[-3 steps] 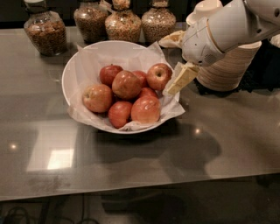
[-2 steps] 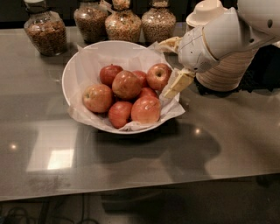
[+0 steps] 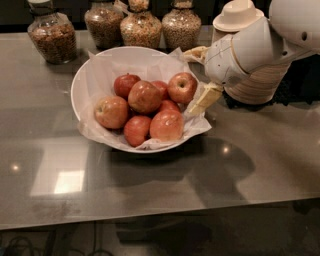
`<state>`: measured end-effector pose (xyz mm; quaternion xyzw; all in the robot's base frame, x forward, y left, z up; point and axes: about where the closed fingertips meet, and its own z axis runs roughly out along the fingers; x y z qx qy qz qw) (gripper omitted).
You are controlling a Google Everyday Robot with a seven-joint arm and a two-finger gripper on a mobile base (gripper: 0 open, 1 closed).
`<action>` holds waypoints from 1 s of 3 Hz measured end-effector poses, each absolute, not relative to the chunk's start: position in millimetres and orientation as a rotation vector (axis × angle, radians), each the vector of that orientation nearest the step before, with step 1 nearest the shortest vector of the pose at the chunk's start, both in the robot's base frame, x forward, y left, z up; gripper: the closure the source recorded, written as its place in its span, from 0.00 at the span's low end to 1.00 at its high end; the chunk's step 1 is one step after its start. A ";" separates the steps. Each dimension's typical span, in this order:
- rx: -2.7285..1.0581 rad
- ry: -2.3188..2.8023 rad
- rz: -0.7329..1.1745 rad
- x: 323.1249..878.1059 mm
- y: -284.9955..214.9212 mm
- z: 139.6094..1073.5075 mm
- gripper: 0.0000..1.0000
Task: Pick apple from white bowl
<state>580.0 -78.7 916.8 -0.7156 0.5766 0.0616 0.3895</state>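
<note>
A wide white bowl (image 3: 90,75) lined with crinkled white paper holds several red apples with yellow blush. One apple (image 3: 182,87) lies at the bowl's right side, others at the centre (image 3: 145,96), left (image 3: 111,112) and front (image 3: 167,125). My gripper (image 3: 192,83) is at the bowl's right rim, open. One pale finger (image 3: 196,52) is behind the right-hand apple and the other finger (image 3: 203,99) is in front of it, to its right. It holds nothing.
Glass jars of grains (image 3: 51,34) (image 3: 142,26) stand in a row behind the bowl. A stack of tan paper bowls (image 3: 260,82) with a white lid (image 3: 238,14) sits to the right behind my arm. The table's front edge (image 3: 150,215) is near.
My gripper has sunk slightly at the bowl's right rim, staying open. The apples and the bowl have not moved.
</note>
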 end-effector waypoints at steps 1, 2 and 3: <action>-1.834 1.455 0.110 589.5 -85.3 913.7 0.15; -1.869 1.434 0.072 595.4 -88.0 910.3 0.16; -1.901 1.407 0.047 598.6 -87.1 909.1 0.17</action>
